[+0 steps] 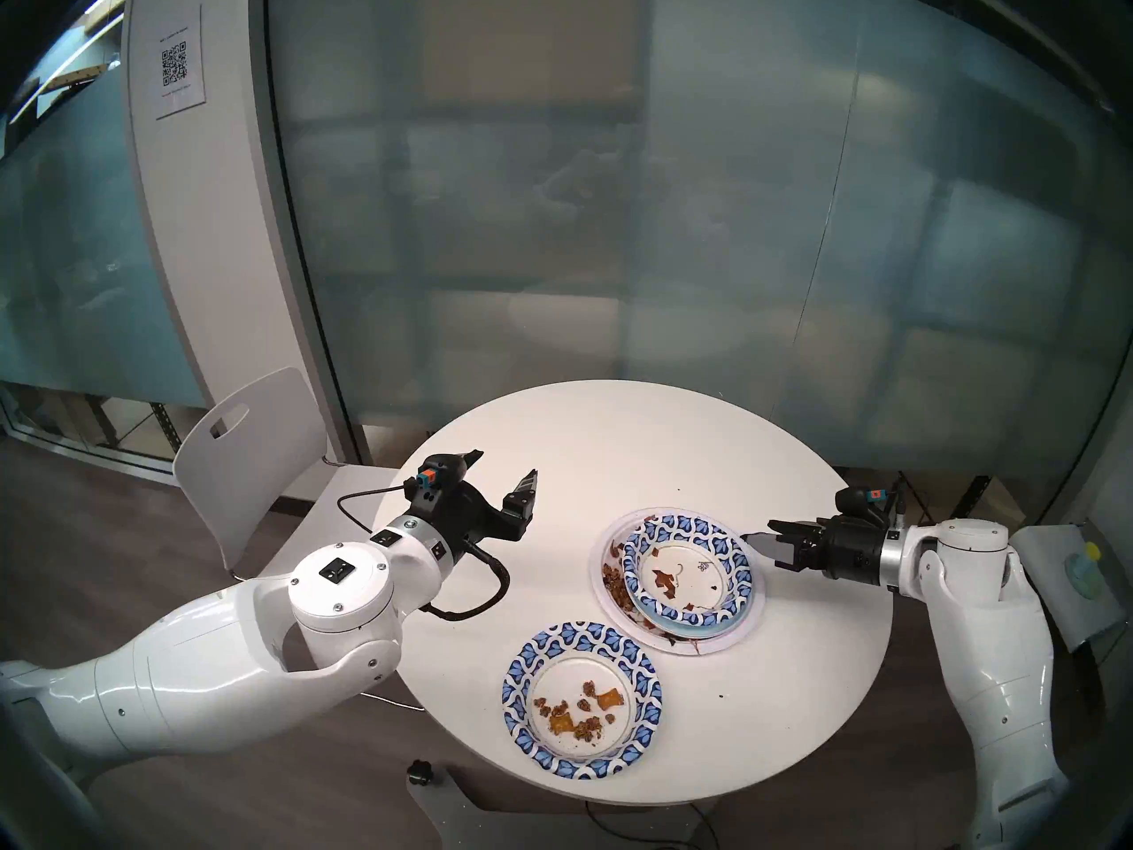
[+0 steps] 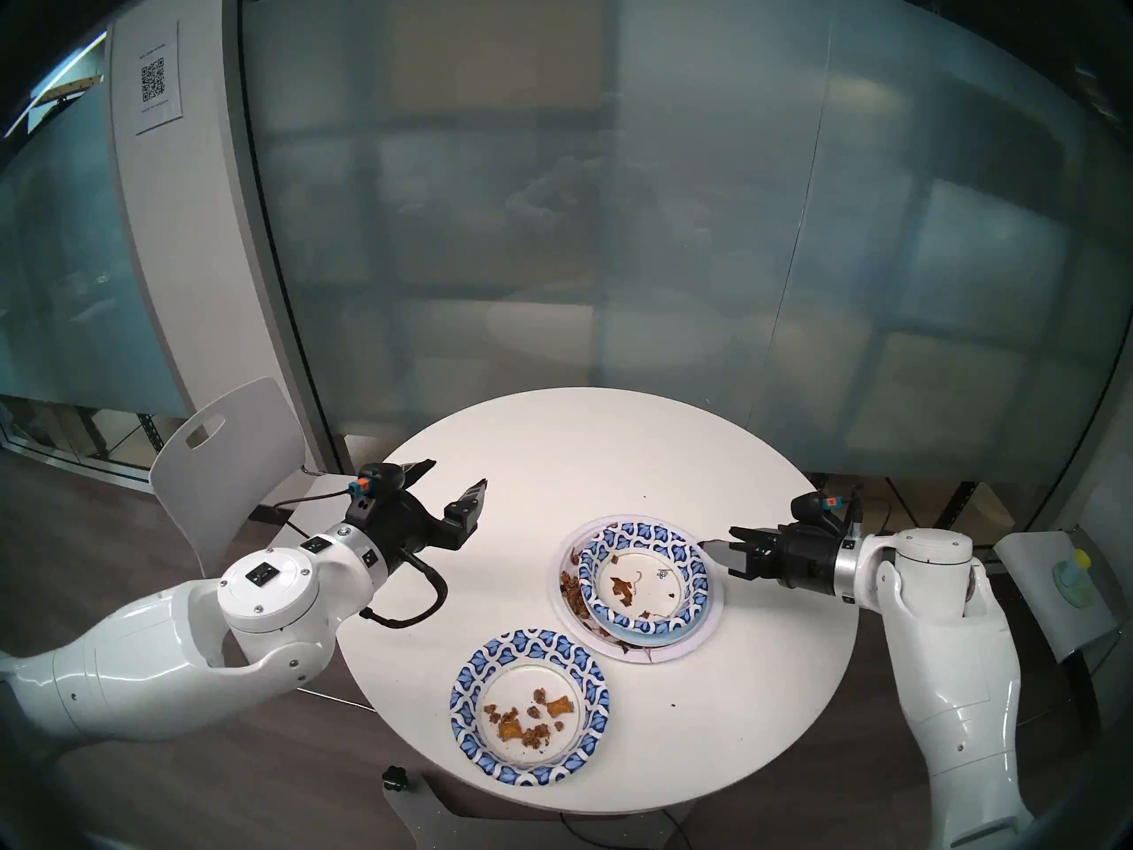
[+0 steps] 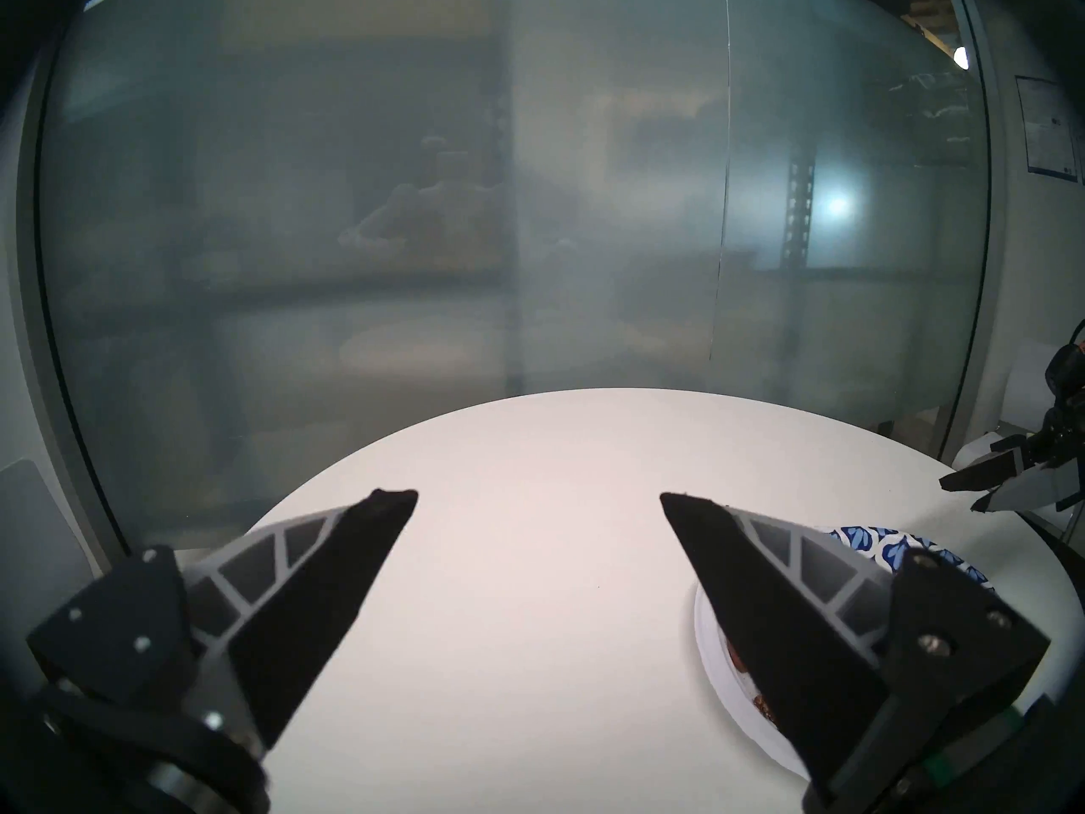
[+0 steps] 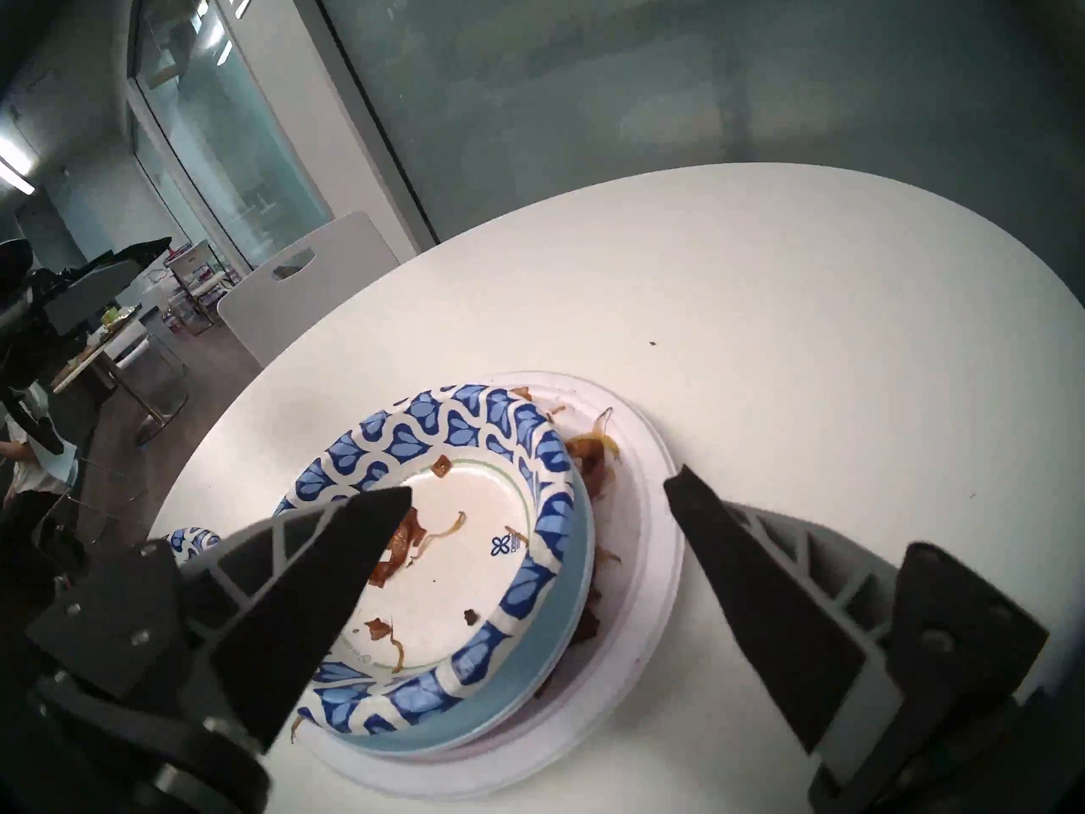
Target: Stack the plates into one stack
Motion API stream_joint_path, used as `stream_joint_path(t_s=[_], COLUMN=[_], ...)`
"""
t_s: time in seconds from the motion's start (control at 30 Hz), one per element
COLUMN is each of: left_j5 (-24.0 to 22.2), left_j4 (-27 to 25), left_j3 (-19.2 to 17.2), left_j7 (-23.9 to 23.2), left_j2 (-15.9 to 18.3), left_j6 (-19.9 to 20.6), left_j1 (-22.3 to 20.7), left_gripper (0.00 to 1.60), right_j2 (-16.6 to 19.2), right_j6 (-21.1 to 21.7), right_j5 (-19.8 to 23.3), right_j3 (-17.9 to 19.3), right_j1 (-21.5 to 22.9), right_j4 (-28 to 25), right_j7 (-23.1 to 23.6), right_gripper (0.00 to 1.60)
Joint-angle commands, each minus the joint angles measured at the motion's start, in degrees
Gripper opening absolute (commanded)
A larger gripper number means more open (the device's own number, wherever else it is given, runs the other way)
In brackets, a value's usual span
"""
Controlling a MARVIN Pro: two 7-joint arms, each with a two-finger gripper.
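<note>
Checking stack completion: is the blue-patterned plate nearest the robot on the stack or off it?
Off: the blue-patterned paper plate lies alone on the round white table.

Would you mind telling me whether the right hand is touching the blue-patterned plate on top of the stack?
Apart. In the right wrist view, the right hand stands open, empty, above the top blue-patterned plate, both fingers clear of its rim.

A round white table point(image 1: 613, 450) stands by a white chair point(image 1: 257, 438) and frosted glass wall point(image 1: 613, 217).
</note>
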Motion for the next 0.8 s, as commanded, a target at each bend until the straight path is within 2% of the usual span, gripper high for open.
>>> stream_joint_path(t_s=[0.0, 0.03, 0.1, 0.13, 0.23, 0.27, 0.3, 0.33, 0.37, 0.57, 0.77], left_j5=[-3.0, -2.6, -4.1, -4.8, -6.5, -6.0, -6.9, -5.8, -6.3, -6.0, -6.5], left_j4=[-2.9, -2.8, -3.8, -3.5, -4.0, -3.6, -4.0, -3.4, -3.7, -4.2, -4.9], left_j3=[-1.8, -3.1, -3.0, -4.6, -5.0, -5.9, -5.1, -6.1, -5.7, -4.8, -4.3], left_j7=[-6.1, -6.8, -8.4, -9.5, -11.7, -12.4, -13.0, -13.8, -14.7, -16.2, -17.4], left_j2=[6.8, 6.2, 9.0, 8.4, 11.3, 10.9, 13.0, 12.1, 13.8, 17.4, 19.8], left_j6=[0.4, 1.1, 1.1, 2.3, 2.7, 3.3, 2.4, 3.2, 2.5, 0.0, -2.4], left_j1=[-0.1, 0.8, 0.8, 1.8, 2.6, 3.7, 3.5, 4.7, 4.9, 7.0, 8.9], left_gripper=[1.60, 1.60, 1.60, 1.60, 1.60, 1.60, 1.60, 1.60, 1.60, 1.60, 1.60], right_j2=[-0.4, -0.6, -1.0, -1.2, -1.8, -2.0, -2.2, -2.4, -2.8, -5.6, -9.3], right_j6=[-0.6, -0.7, -0.7, -0.7, -0.9, -1.0, -1.0, -1.2, -1.4, -4.4, -7.4], right_j5=[1.2, 1.3, 1.4, 1.5, 1.6, 1.6, 1.6, 1.4, 1.4, 0.4, 0.3], right_j3=[4.1, 4.5, 5.4, 5.8, 6.7, 7.0, 7.3, 7.4, 7.7, 9.2, 11.5], right_j1=[-4.6, -5.0, -6.0, -6.4, -7.6, -8.0, -8.4, -8.8, -9.3, -12.1, -16.9], right_j4=[-5.4, -5.9, -7.0, -7.5, -9.0, -9.6, -10.1, -10.8, -11.4, -16.3, -21.1], right_j7=[0.6, 0.6, 0.7, 0.8, 0.9, 0.9, 0.9, 0.8, 0.7, -0.8, -2.3], right_gripper=[1.60, 1.60, 1.60, 1.60, 1.60, 1.60, 1.60, 1.60, 1.60, 1.60, 1.60])
